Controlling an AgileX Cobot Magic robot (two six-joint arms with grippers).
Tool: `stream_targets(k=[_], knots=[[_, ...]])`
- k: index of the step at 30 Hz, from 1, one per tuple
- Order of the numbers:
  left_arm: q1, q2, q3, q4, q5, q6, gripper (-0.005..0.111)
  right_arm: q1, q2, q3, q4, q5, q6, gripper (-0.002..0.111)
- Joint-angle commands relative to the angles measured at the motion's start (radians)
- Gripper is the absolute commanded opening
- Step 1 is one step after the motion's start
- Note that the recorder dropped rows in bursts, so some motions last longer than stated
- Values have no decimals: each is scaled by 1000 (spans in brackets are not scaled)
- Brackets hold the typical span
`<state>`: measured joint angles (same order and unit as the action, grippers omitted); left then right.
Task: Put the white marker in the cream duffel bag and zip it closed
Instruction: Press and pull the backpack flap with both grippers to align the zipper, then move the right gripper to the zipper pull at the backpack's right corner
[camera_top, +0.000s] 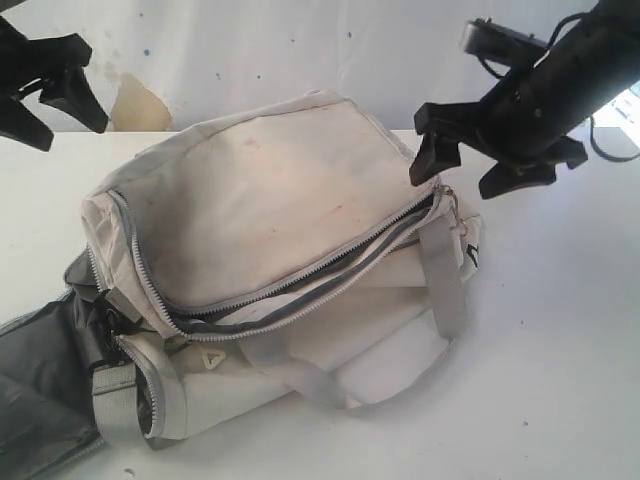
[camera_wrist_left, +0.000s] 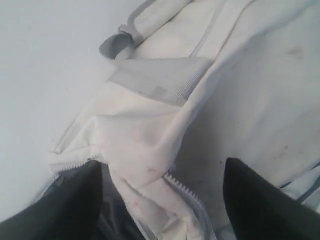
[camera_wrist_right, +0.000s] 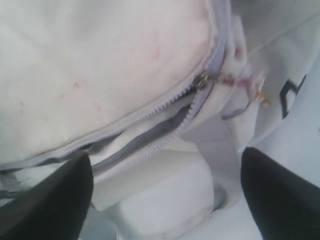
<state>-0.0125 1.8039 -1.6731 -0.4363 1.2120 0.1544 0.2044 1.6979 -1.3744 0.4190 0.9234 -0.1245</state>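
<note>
cream duffel bag (camera_top: 270, 200) lies slumped on its side on the white surface (camera_top: 560, 350), soft top panel facing up with faint reddish stains (camera_wrist_right: 75, 85). main zipper (camera_top: 300, 285) gapes along the front edge, grey teeth rows parted; slider (camera_wrist_right: 201, 80) sits at the right-hand end, beside a grey webbing strap (camera_top: 445, 270). dark grey lining (camera_top: 40, 380) spills out at the left end.

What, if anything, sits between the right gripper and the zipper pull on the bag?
Nothing visible does. The right gripper hangs open just above one end of the bag. The zipper pull lies exposed there, at the end of the partly open zipper.
</note>
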Motion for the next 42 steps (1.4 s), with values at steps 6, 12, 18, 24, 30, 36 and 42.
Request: stream_targets(k=[6, 12, 18, 24, 30, 36, 42], knots=[[-1, -86, 206, -144, 9, -76, 90, -39, 116, -147, 11, 16, -215, 73], [-24, -94, 342, -180, 9, -24, 92, -39, 215, -236, 57, 11, -325, 73], [-62, -94, 423, -188, -133, -24, 92, -39, 276, -280, 82, -124, -448, 73], [-72, -73, 496, -212, -254, -20, 91, -37, 334, -280, 111, -142, -453, 73], [-72, -69, 534, -345, -333, 63, 90, -35, 383, -280, 151, -111, -456, 71], [-72, -69, 545, -399, -376, 104, 47, -37, 395, -280, 173, -44, -452, 37], [-70, -69, 543, -357, -376, 107, 1, -47, 380, -280, 123, 0, -330, 0]])
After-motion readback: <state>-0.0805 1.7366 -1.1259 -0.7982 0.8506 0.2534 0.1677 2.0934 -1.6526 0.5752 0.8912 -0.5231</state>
